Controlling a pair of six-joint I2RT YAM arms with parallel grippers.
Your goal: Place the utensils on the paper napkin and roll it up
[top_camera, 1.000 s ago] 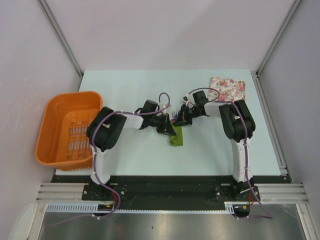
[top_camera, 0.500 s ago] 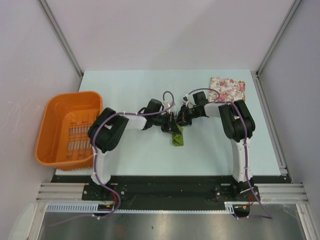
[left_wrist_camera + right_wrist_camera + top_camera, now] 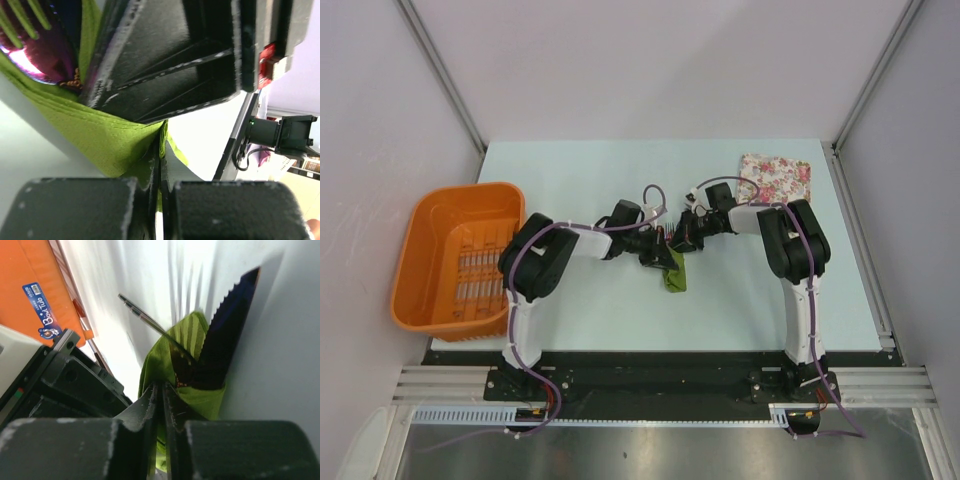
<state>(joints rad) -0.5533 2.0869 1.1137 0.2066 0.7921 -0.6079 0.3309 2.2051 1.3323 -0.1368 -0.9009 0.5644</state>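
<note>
The olive-green paper napkin (image 3: 673, 277) lies folded into a narrow bundle at the table's middle, wrapped around the dark blue-purple utensils (image 3: 667, 235), whose tips stick out at its far end. My left gripper (image 3: 663, 258) is shut on a fold of the napkin (image 3: 107, 140); a fork and knife (image 3: 37, 47) show inside. My right gripper (image 3: 682, 242) is shut on the napkin's edge (image 3: 162, 362) next to a serrated knife (image 3: 227, 330) and a fork (image 3: 155, 325). The two grippers nearly touch.
An orange plastic basket (image 3: 460, 255) stands at the left table edge, also in the right wrist view (image 3: 35, 285). A pink-and-white floral pad (image 3: 775, 177) lies at the back right. Grey walls enclose the pale table (image 3: 580, 180).
My left gripper has barely moved. The napkin bundle has become narrower. The right arm has barely moved.
</note>
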